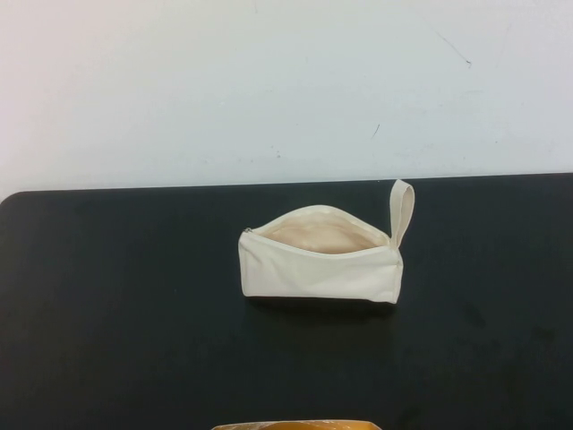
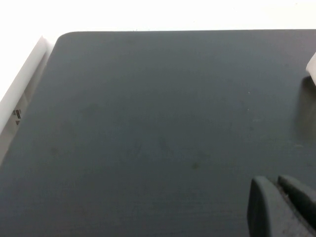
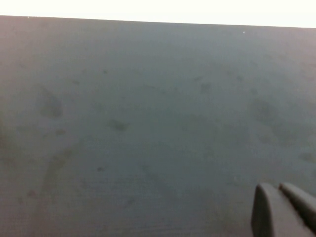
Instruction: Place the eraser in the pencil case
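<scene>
On the black table [image 1: 125, 296], seen from the raised camera, the pencil case [image 1: 320, 266] is lying near the middle with its zipper undone and its mouth gaping upward, showing the pale beige lining. Its loop strap [image 1: 405, 210] is sticking up at the end toward the robot's right. The eraser is not showing anywhere on the tabletop, and whether it is lying inside the pouch cannot be told from here. A yellow-orange edge [image 1: 295, 425] is poking into the bottom of the view. Neither arm is reaching into this picture. In the left wrist view, the left gripper [image 2: 281, 205] is hovering over bare dark tabletop, its two dark fingers [image 2: 261, 207] sitting right against each other, closed on nothing; a sliver of the cream pouch [image 2: 311, 66] is peeking in at the picture's edge, well apart from the fingertips. In the right wrist view, the right gripper [image 3: 282, 205] is likewise hanging over smudged, bare table, its fingers [image 3: 264, 207] pressed together and holding nothing, with no pouch or eraser in its sight.
</scene>
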Action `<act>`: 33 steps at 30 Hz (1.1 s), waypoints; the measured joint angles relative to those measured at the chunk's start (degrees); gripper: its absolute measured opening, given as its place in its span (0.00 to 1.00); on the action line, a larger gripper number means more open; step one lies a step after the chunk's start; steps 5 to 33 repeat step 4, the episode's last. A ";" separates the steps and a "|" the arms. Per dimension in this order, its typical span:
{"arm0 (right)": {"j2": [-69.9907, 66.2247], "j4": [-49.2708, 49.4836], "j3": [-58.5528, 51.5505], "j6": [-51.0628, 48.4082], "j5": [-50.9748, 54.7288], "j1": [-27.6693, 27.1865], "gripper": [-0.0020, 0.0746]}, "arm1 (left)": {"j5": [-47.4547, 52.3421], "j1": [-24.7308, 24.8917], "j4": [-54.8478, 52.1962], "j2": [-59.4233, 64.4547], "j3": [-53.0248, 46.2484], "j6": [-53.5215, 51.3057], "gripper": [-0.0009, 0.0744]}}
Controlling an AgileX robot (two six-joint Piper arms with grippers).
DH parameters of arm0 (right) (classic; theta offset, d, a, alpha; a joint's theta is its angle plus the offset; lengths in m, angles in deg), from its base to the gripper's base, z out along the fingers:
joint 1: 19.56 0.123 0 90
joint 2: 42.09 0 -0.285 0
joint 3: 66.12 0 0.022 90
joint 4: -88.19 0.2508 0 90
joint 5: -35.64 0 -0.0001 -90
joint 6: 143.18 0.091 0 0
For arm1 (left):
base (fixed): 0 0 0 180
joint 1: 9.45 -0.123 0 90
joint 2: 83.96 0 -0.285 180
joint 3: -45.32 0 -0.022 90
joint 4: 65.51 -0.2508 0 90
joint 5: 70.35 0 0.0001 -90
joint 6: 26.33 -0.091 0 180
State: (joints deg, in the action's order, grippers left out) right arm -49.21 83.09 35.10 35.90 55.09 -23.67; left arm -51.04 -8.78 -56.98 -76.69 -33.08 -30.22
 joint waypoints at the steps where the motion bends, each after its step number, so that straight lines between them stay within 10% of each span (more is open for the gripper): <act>1: 0.00 0.00 0.00 0.15 0.00 0.30 0.02 | 0.00 0.00 0.00 0.00 0.00 0.00 0.01; 33: 0.00 -0.99 0.00 1.68 0.13 2.20 0.02 | 0.00 0.00 0.00 0.00 0.00 0.00 0.01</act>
